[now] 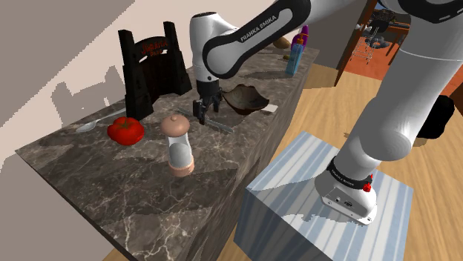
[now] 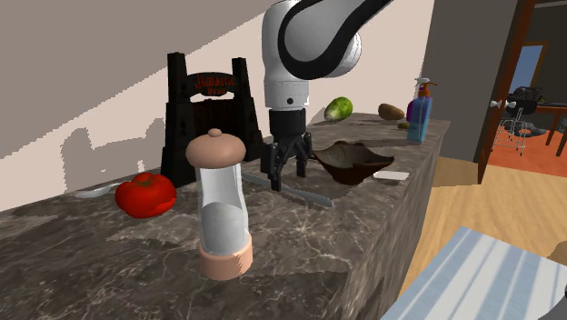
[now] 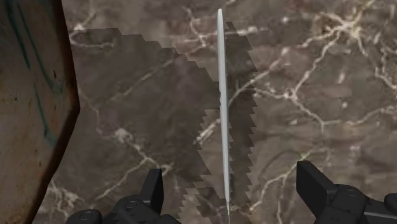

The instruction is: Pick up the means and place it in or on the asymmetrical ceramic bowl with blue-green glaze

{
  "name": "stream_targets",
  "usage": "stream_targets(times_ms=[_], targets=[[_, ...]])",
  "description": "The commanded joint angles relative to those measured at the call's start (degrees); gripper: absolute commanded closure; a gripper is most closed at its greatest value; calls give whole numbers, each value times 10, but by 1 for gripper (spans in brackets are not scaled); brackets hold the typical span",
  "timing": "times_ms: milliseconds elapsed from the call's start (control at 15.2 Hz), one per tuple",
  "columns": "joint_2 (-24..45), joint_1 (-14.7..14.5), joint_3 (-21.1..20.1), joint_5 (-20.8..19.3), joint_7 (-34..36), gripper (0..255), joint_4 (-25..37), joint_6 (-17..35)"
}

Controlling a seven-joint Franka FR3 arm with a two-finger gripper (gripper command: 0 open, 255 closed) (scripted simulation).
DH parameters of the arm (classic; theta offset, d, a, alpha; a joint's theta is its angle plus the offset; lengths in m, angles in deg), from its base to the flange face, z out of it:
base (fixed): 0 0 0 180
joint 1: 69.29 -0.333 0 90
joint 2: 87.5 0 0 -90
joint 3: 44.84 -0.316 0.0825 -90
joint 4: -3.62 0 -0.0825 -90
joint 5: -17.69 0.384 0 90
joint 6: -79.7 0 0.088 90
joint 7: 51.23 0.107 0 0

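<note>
A thin, long grey blade-like strip point(image 1: 216, 124) point(image 2: 305, 192) lies flat on the dark marble counter point(image 1: 111, 185). My black gripper point(image 1: 202, 113) point(image 2: 285, 175) hangs straight down just over it, open. In the wrist view the strip point(image 3: 222, 108) runs between the two spread fingers point(image 3: 153, 189) without touching either; the gripper point(image 3: 234, 191) is centred near one end of it. The dark brown, uneven bowl point(image 1: 247, 99) point(image 2: 354, 160) stands close beside the gripper, toward the counter's far end. Its mottled wall point(image 3: 32, 108) with faint blue-green streaks looms beside the strip.
A tall glass mill with a pink cap point(image 1: 179, 144), a red tomato point(image 1: 126, 130) and a spoon point(image 1: 93, 124) sit at the shoulder view's left. A black gate-shaped stand point(image 1: 152, 63) is against the wall. A blue bottle point(image 1: 295, 53) stands at the far end.
</note>
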Motion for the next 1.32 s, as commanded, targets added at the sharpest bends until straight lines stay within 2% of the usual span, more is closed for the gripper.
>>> stream_targets(times_ms=[0,330,396,990,1254], targets=[[0,0,0,0,1,0,-1,2],[0,0,0,0,1,0,-1,2],[0,0,0,0,1,255,-1,2],[0,0,0,0,1,255,-1,2],[-17,1,-1,5,-3,255,12,-27]])
